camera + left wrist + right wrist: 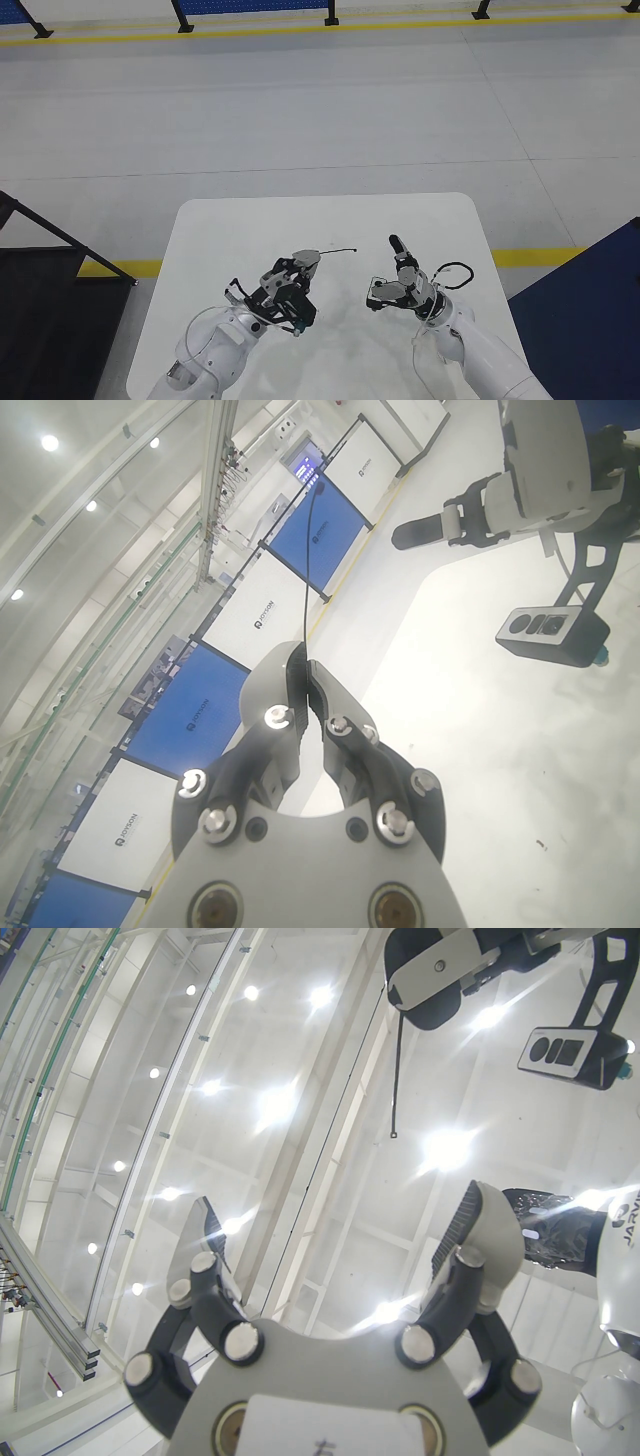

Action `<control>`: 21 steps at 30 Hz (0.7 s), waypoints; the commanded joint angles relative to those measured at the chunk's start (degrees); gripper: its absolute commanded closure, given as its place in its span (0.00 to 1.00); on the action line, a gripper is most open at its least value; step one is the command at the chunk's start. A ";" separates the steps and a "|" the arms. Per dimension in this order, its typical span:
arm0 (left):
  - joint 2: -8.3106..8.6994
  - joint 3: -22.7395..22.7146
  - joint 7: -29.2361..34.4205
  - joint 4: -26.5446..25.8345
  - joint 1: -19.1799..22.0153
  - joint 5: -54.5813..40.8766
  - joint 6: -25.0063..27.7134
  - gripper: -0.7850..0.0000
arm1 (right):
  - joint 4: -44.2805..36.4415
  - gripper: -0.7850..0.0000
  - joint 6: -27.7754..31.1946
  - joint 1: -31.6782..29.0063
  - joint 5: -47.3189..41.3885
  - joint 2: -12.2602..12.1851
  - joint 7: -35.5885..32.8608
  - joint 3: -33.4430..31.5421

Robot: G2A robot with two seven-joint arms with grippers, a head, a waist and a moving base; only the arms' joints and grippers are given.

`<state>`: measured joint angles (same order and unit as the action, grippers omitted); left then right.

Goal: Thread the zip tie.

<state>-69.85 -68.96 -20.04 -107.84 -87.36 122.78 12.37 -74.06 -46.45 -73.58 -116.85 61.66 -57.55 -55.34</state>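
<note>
Left claw [305, 667] grips zip tie [309, 565]; right claw [337, 1208] spread.

Overhead camera down onto the table [250, 225]; wrist cameras close behind fingers [267, 685], upward; zip tie [309, 570] shared.

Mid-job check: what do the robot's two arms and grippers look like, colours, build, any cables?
The left arm and right arm have glossy white shells. The left gripper and right gripper each carry two light grey fingers with black ribbed pads on black linkages with silver pins. A black camera box hangs at each wrist; a black cable loops by the right one.
</note>
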 commanded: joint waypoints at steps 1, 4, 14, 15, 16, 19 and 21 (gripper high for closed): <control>0.21 -0.76 -0.50 -0.43 -0.71 -0.54 0.79 1.00 | 0.00 0.00 0.00 0.00 0.00 0.00 0.00 0.00; 0.46 -1.50 -0.67 -0.74 -1.46 -0.79 1.61 1.00 | -0.12 0.00 0.39 0.00 0.14 0.01 0.28 -0.10; 0.91 -2.37 0.13 -0.91 -2.46 -1.56 2.57 1.00 | -8.11 0.00 13.62 -1.91 31.80 -2.88 3.43 -8.25; 0.95 -2.36 0.33 -0.90 -2.48 -1.52 2.66 1.00 | -8.78 0.00 14.81 -2.13 34.87 -3.17 3.36 -8.95; 0.98 -2.36 0.51 -0.93 -2.48 -1.37 2.71 1.00 | -9.44 0.00 16.23 -2.38 37.79 -3.44 3.50 -9.69; 1.07 -2.34 1.31 -0.67 -2.76 -1.33 2.89 1.00 | -12.17 0.00 24.78 -3.60 45.76 -3.97 2.57 -11.81; 1.11 -2.08 1.60 -0.31 -3.00 -1.29 2.82 1.00 | -13.51 0.00 29.35 -4.71 51.18 -4.21 1.84 -12.06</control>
<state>-68.75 -71.21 -18.56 -108.35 -90.22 121.53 15.25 -87.08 -19.74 -77.77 -68.64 57.53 -55.41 -67.37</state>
